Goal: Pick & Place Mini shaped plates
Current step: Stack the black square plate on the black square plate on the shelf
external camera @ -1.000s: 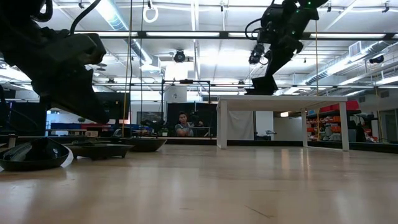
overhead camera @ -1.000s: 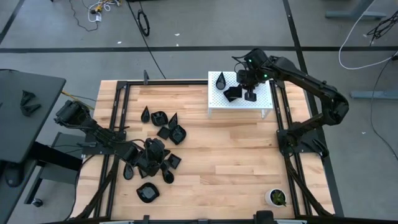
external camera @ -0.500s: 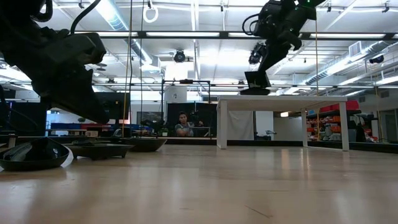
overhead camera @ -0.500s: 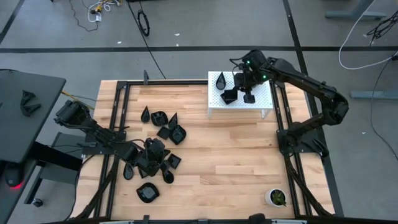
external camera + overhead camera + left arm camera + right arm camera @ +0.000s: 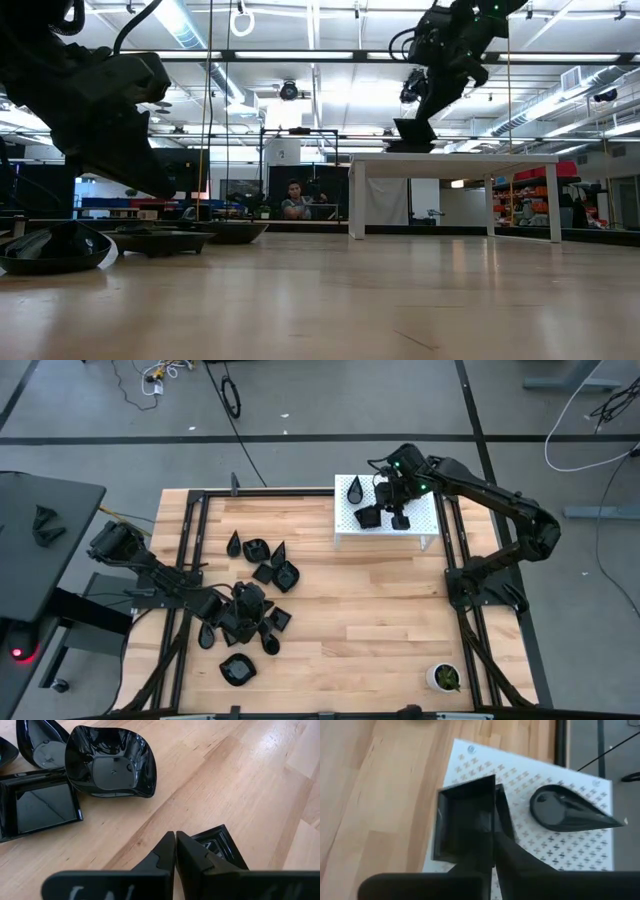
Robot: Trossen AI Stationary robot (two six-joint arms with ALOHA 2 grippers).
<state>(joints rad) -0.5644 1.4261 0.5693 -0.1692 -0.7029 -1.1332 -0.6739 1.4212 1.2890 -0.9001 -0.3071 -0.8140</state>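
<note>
The right gripper (image 5: 494, 832) pinched the rim of a glossy black square plastic dish (image 5: 465, 820), tilted over another square dish on the white perforated stand (image 5: 560, 847) beneath for release beside a teardrop dish (image 5: 572, 810).

In the upper right of the frame the right gripper (image 5: 418, 112) hangs over a white stand (image 5: 455, 160), gripping a square plate (image 5: 410, 130), while black dishes (image 5: 160, 238) lie at lower left.
</note>
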